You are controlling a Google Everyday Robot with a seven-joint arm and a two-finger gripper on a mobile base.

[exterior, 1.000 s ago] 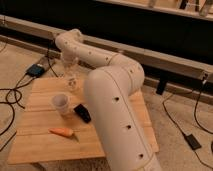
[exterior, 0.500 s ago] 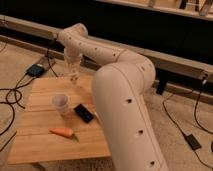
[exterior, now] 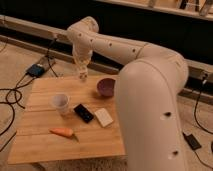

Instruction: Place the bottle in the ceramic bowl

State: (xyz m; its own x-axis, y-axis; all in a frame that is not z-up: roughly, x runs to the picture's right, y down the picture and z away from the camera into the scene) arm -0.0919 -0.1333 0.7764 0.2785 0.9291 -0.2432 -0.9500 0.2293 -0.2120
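Left of the ceramic bowl (exterior: 106,87), gripper (exterior: 82,73) above the wooden table (exterior: 45,145) back edge, jaws pinching the bottle (exterior: 83,77) (pale, roughly upright), bottle clear of the tabletop, white cup (exterior: 60,102) front-left of bowl, white block (exterior: 104,117) in front.

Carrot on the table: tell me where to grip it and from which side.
Grip the carrot at its middle, coming straight down from above and closing across its narrow width: it lies flat, lengthwise left to right on the table. The gripper hangs over the table's far edge.
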